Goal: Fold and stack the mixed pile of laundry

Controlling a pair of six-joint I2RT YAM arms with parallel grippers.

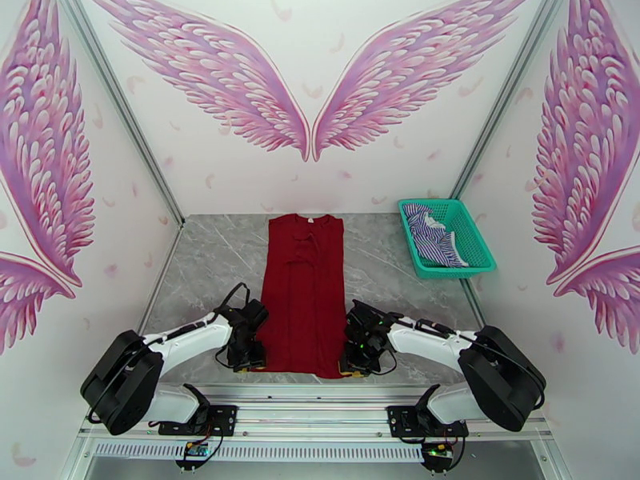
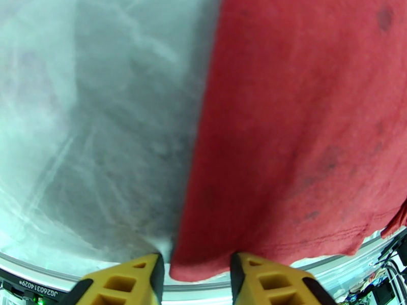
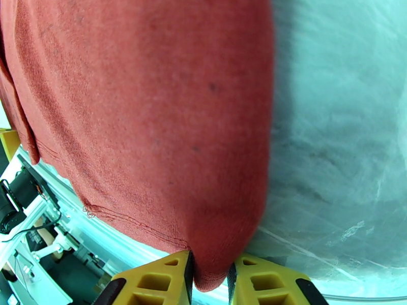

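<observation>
Lying lengthwise on the counter (image 1: pixel 208 266), the dark red T-shirt (image 1: pixel 306 290) is folded narrow (collar farthest). Its near right hem corner is clenched by the right pincer (image 3: pixel 211 260); the left corner is straddled by the left pincer (image 2: pixel 196 257), jaws apart. The striped shirt (image 1: pixel 428 234) is heaped in a teal basket (image 1: pixel 478 250), far right.

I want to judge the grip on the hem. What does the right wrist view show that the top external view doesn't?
Right wrist view adds: the right gripper closed on the near hem corner of the dark red T-shirt, with cloth bunched between its yellow fingers and the hem stitching clear.

Top external view adds: the whole T-shirt lying lengthwise with its collar far, the left gripper at the other hem corner, and the striped shirt in the teal basket.

Both share: the T-shirt, the right gripper at its hem, and the grey marbled table.
</observation>
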